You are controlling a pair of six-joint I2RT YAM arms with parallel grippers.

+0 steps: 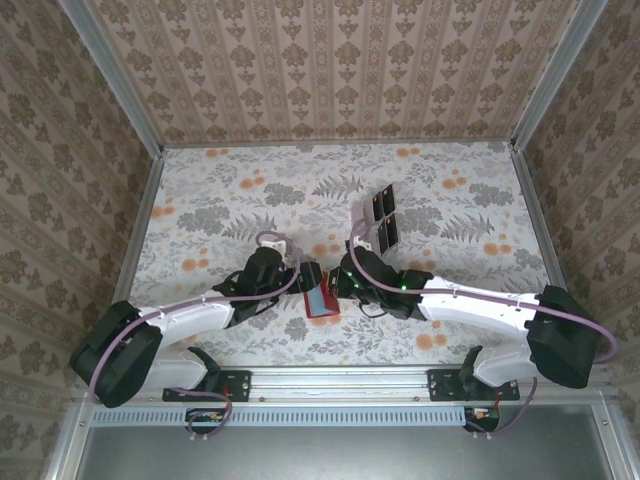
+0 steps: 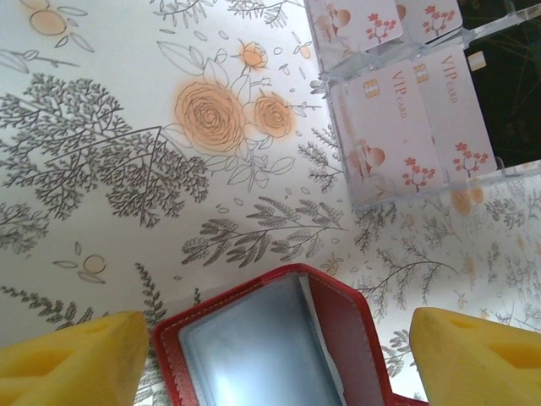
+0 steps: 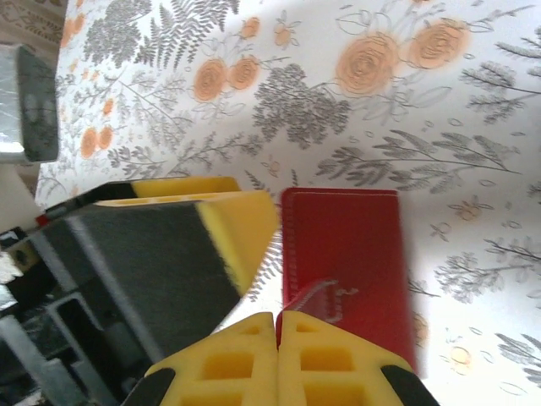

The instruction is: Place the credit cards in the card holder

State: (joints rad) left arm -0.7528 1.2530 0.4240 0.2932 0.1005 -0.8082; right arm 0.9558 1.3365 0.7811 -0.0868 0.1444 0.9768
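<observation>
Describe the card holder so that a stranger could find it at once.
On the floral table, look at the middle, toward the near edge. The card holder is there, closer than the clear rack. It alone is red: a small open wallet, pale inside.

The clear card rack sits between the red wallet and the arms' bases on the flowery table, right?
Not quite. The clear card rack sits beyond the red wallet, away from the arms' bases, on the flowery table. The top external view shows it.
</observation>
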